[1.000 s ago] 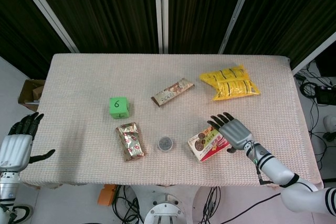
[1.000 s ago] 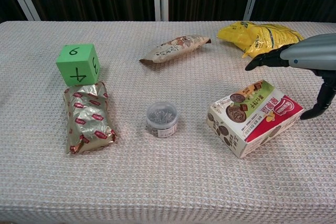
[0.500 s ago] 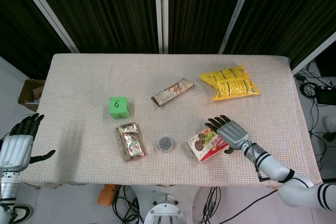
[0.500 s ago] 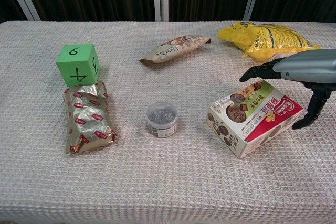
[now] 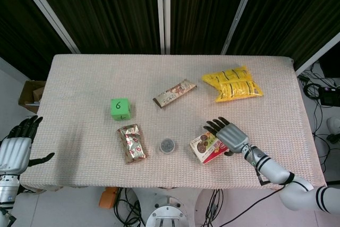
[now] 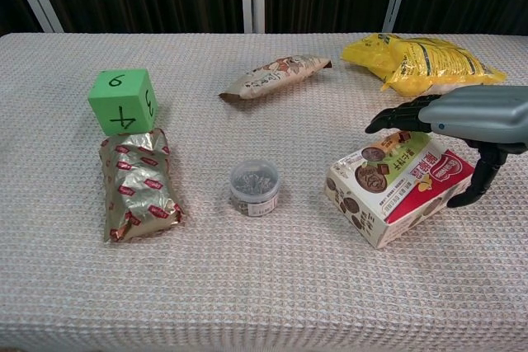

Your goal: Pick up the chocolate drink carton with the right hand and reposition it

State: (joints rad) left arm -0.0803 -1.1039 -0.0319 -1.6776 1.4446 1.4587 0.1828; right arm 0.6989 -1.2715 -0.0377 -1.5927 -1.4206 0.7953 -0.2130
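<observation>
Woven beige surface point(image 5: 79, 78), dark curtains behind. Chocolate drink carton point(image 6: 398, 183) lies flat at near right, beside a small round plastic jar. Right robot hand point(image 6: 458, 121) hovers over carton's right end, fingers spread, holding nothing; left robot hand point(image 5: 15, 146) open off the left edge

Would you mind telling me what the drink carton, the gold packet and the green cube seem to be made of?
Chocolate drink carton: printed paperboard by the look of it, with crisp folded edges and a slight sheen.
Gold packet: probably metallised foil, crinkled and reflective.
Green cube: possibly foam or matte plastic; flat colour, no glare, handwritten numbers.
</observation>
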